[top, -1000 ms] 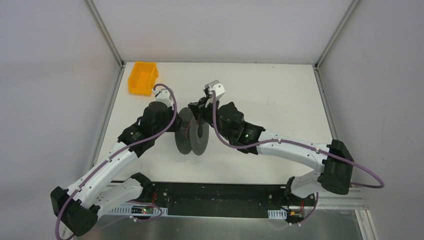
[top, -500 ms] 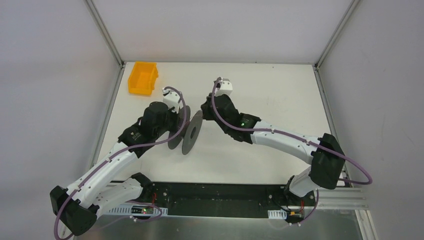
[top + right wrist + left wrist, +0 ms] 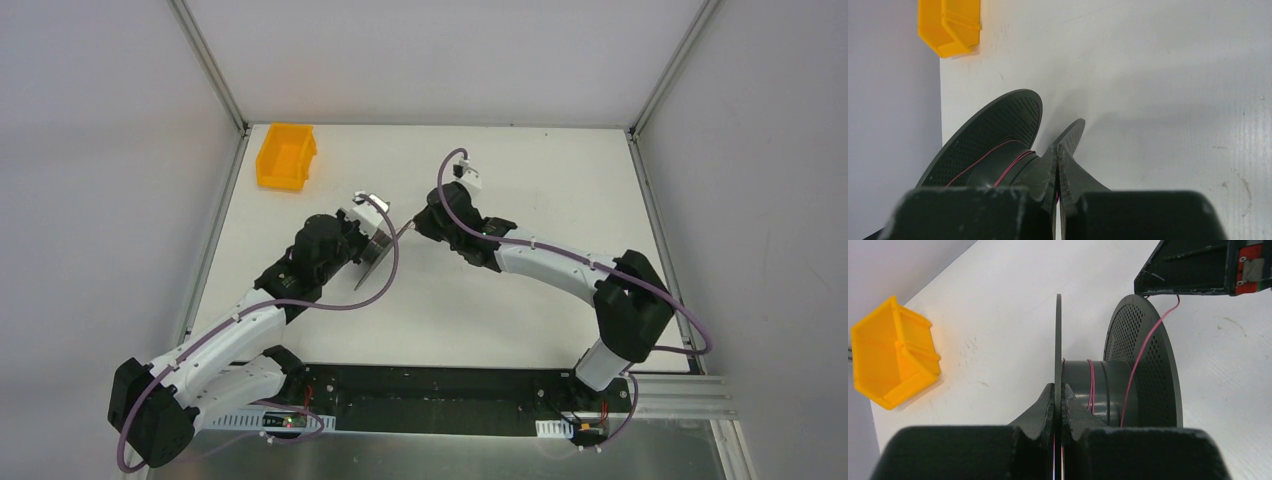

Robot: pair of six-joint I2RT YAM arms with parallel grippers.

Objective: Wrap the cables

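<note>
Dark grey plastic spool (image 3: 1108, 385) left of surface's (image 3: 998, 300) centre; left hand (image 3: 1058, 390) pinches its flange, right hand (image 3: 1057, 150) thin reddish wire (image 3: 1091, 382).

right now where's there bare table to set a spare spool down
Widest bare patch: white table right of the right arm, out to its right edge. Another strip between the dark grey plastic spool and the black base. Crowded mid-left: the left fingers and right fingers meet at the spool, thin reddish wire strung between, yellow plastic bin beyond.
</note>
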